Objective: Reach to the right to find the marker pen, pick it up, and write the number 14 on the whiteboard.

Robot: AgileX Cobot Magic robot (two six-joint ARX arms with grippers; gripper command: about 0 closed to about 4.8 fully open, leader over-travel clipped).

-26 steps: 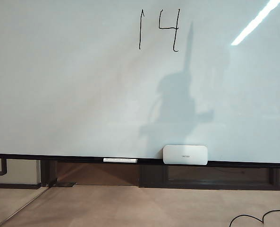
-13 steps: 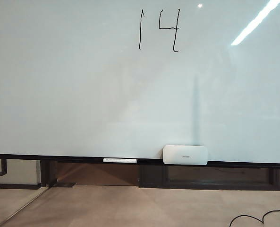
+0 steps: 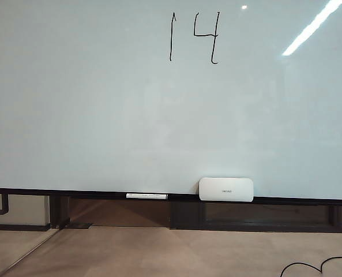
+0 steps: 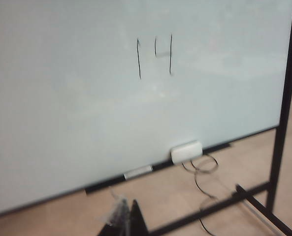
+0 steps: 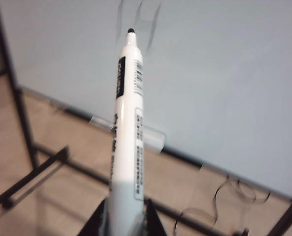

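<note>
Pinching the lower barrel of the slim white marker pen (image 5: pixel 127 132) between its two dark fingers (image 5: pixel 97 222), the right gripper (image 5: pixel 125 223) holds it pointing up and away from the wrist, the small dark nib uncapped and aimed toward the large glossy pale grey-white whiteboard (image 5: pixel 224 83), clear of its surface. Only a dark tip of the left gripper (image 4: pixel 128 219) shows at the edge of the left wrist view, blurred, and I cannot tell whether its fingers are spread or pressed together; it hangs well back from the board. Neither arm appears in the exterior view. High on the board stands the number 14 (image 3: pixel 195 37) in thin black strokes. On the thin black bottom rail (image 3: pixel 72 193) lies a flat white label strip, and just beside it sits a small white rounded-rectangle box (image 3: pixel 226 188). A black cable (image 3: pixel 318 266) curls on the tan floor
</note>
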